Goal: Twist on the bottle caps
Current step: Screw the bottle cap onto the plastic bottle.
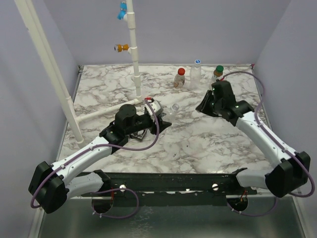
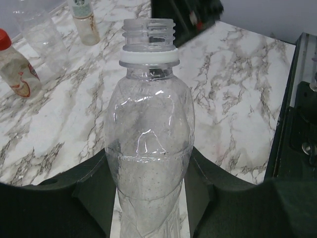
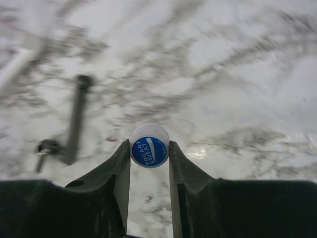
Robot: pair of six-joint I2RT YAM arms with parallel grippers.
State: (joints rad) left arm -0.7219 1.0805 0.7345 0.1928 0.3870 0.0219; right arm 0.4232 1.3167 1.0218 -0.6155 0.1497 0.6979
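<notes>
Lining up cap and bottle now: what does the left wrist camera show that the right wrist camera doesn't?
Left wrist only: the left gripper holding a clear bottle, neck open, and a red-capped bottle behind it. Right wrist only: the right gripper pinching a blue-and-white cap. Both: the marble table.

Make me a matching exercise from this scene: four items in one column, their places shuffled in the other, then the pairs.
1. uncapped clear bottle
2. white-and-blue cap
3. red-capped bottle
4. green-capped bottle

A. pinched in the right gripper
B. standing at the back, rightmost of the row
C. held by the left gripper
D. standing at the back, leftmost of the row

Pairs: 1-C, 2-A, 3-D, 4-B
</notes>
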